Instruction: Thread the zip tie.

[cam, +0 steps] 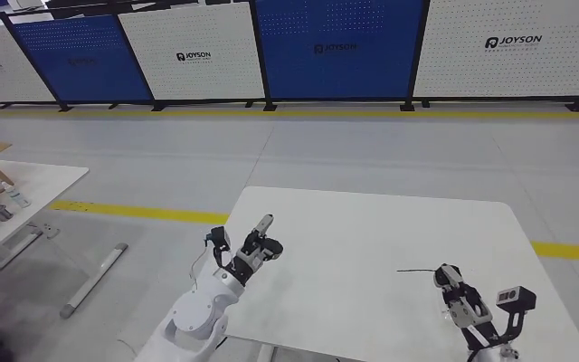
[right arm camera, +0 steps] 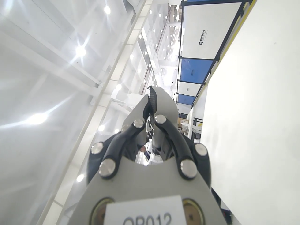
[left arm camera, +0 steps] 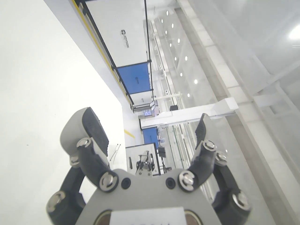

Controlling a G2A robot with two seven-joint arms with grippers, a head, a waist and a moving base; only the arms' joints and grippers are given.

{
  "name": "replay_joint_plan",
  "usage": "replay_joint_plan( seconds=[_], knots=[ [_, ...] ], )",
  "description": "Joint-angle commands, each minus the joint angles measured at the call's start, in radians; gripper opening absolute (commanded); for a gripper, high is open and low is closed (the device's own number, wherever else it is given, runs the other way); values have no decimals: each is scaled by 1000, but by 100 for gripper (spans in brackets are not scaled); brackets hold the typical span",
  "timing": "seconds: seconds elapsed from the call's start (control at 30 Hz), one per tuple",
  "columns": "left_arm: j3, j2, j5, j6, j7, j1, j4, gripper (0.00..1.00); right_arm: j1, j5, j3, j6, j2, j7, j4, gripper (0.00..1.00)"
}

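While right gripper (right arm camera: 151,95) pinched — left gripper (left arm camera: 145,114) agape.

In the top view, the zip tie (cam: 412,270) reads to me as a thin dark line at 9 o'clock of the right gripper (cam: 448,276). I cannot resolve its head from its tail, nor whether its near end touches that gripper. The 6 o'clock edge cuts off both arms. In the left wrist view, the zip tie (left arm camera: 115,152) is too small to tell one bent strip from two. In the right wrist view, the pads (right arm camera: 152,101) meet; anything thin between them is hidden.
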Motion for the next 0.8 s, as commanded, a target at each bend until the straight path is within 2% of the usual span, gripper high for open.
replay_joint_plan(
  seconds=[0.0, 0.07, 0.17, 0.27, 0.6, 0.77],
  knots=[
    [23, 0, 19, 11, -29, -19, 1, 100, 10, -13, -30, -2, -7, -26, 1, 0],
    [62, -3, 24, 27, -46, -35, 6, 100, 19, -33, -55, -2, -14, -50, 3, 0],
    [120, -8, 20, 52, -71, -67, 39, 100, 29, -43, -93, -2, -26, -78, 11, 0],
    [167, -16, 17, 42, -52, -101, 92, 100, 35, -52, -111, -2, -31, -83, 30, 0],
    [167, -16, 17, 42, -52, -101, 92, 100, 35, -50, -111, -2, -32, -83, 29, 0],
    [229, -21, 35, 50, -84, -117, 124, 100, 53, -20, -151, -2, -46, -86, 17, 0]
  ],
)
